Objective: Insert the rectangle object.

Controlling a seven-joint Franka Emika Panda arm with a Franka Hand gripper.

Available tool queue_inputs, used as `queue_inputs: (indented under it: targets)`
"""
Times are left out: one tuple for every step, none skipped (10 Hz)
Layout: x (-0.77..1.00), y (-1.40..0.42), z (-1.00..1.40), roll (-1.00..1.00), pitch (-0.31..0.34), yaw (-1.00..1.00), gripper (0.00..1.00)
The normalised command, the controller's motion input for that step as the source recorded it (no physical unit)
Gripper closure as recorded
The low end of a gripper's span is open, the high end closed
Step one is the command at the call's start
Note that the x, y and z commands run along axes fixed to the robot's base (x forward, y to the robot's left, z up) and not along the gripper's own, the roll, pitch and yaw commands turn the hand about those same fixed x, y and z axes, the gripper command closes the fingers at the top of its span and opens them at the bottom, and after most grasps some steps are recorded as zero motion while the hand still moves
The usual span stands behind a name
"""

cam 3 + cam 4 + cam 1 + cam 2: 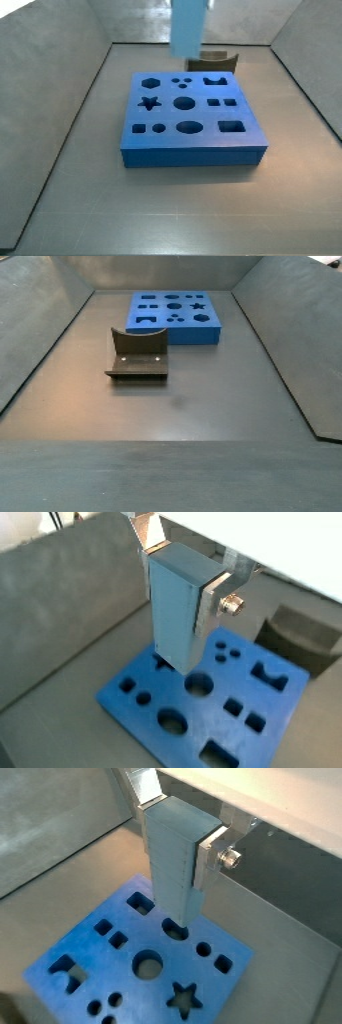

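My gripper [181, 572] is shut on the rectangle object [174, 612], a tall light-blue prism that hangs upright from its silver fingers [211, 604]. Both wrist views show this grip; the gripper [178, 830] clamps the prism [171, 868] near its upper end. The prism's lower end hovers above the dark-blue board [140, 712] with shaped holes, near a round hole, clear of the surface. In a side view only the prism [189, 28] shows, above the board's [194, 155] far edge. The prism and gripper are out of frame in the other side view.
The dark fixture [138, 354] stands on the floor beside the board; it also shows in a side view [211, 60] and a wrist view [301, 637]. Grey sloping walls [40, 346] enclose the floor on all sides.
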Motion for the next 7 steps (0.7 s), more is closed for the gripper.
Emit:
queue_inputs:
  targets:
    - [0.99,-0.05,-0.53,0.0,-0.029,0.04,1.0]
    - [0.9,0.03,-0.33,0.0,-0.06,0.13,1.0]
    - [0.83,0.02,-0.23,0.02,-0.064,0.21,1.0]
    - [0.81,0.0,-0.19,0.05,-0.07,0.22,1.0]
    - [0.84,-0.05,-0.26,0.05,-0.081,0.15,1.0]
    - [0.87,-0.2,-0.41,0.02,-0.083,0.1,1.0]
    - [0.87,-0.25,-0.63,-0.03,-0.104,0.08,1.0]
